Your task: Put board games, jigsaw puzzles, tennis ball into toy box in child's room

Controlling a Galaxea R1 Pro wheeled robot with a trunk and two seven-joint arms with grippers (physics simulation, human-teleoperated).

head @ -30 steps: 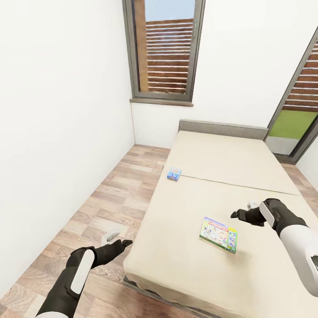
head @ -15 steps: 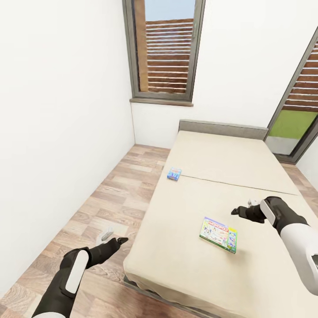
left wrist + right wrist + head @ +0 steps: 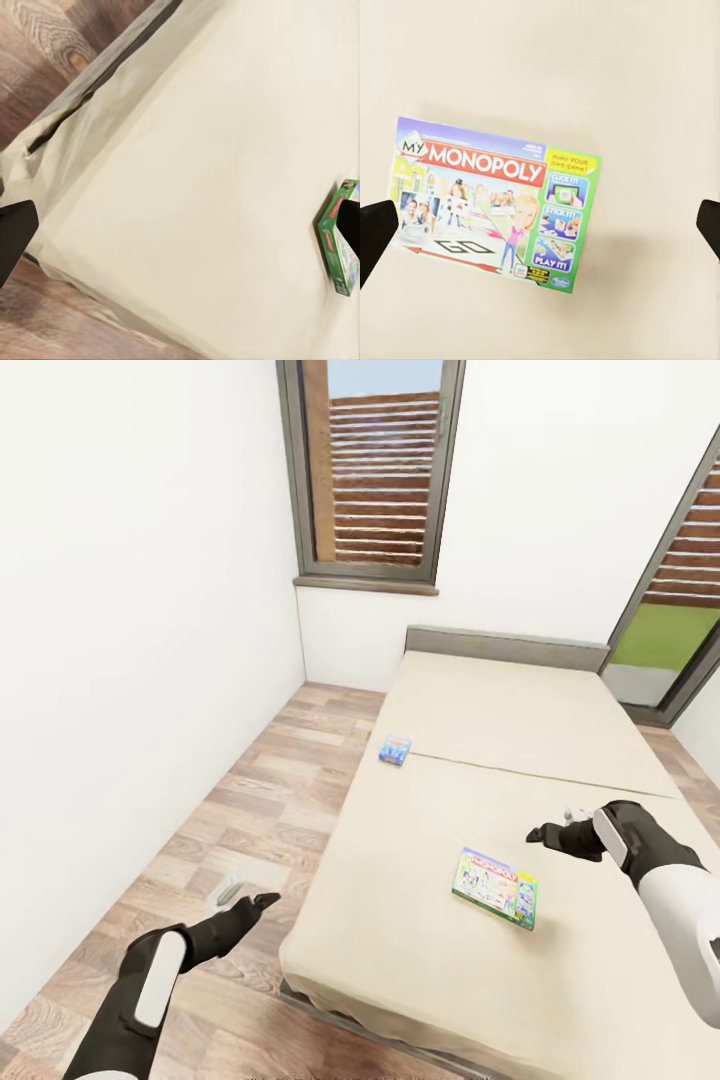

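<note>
Two board games lie on the beige bed (image 3: 500,720). The green-edged Monopoly box (image 3: 495,886) rests flat near the foot end, and the small blue box (image 3: 395,750) sits at the bed's left edge. My right gripper (image 3: 555,826) hovers open just right of the Monopoly box (image 3: 495,202), looking straight down on it with the fingers (image 3: 375,234) spread wide. My left gripper (image 3: 244,896) is open over the floor left of the bed's corner, and its view catches the Monopoly box's green edge (image 3: 334,247). The table, toy box, jigsaw puzzles and tennis ball are out of view.
A white wall (image 3: 130,660) runs close along the left, leaving a strip of wood-plank floor (image 3: 260,800) between it and the bed. A window (image 3: 372,470) is in the far wall and a glass door (image 3: 680,610) stands at the right.
My left arm has drawn back and down to the left, away from the bed's corner. The right gripper has barely moved. The view has tilted slightly.
</note>
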